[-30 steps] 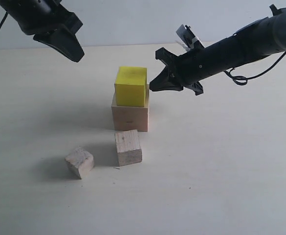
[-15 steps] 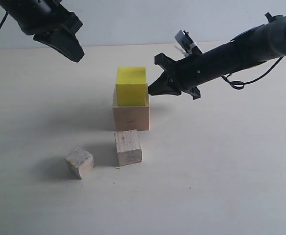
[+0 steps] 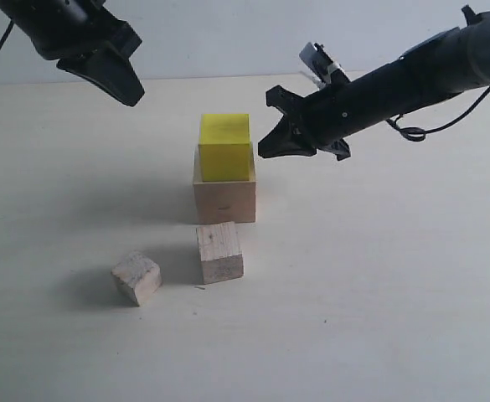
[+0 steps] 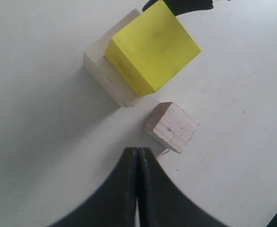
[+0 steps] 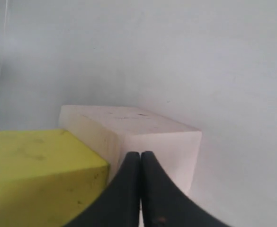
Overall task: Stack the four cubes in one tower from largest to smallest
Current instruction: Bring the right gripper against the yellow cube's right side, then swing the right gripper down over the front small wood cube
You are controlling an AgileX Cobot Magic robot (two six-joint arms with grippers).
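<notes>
Yellow on wood so far: yellow cube (image 3: 224,147) sits atop big pale cube (image 3: 224,201), mid-table (image 3: 379,276). Small wood cube (image 3: 219,252) and greyish cube (image 3: 136,278) lie loose nearer front edge. Right gripper (image 3: 262,149) clenched, empty, tip just beside yellow cube. Left gripper (image 3: 133,98) clenched, empty, raised back-left. Risk: closed tip bumps yellow cube, skews it, upper cubes topple.

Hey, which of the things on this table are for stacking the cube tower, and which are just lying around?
For the job: big pale wood cube, yellow cube on top of it, small wood cube, smallest greyish cube.
Just there: the table itself, black cable at the far right.
</notes>
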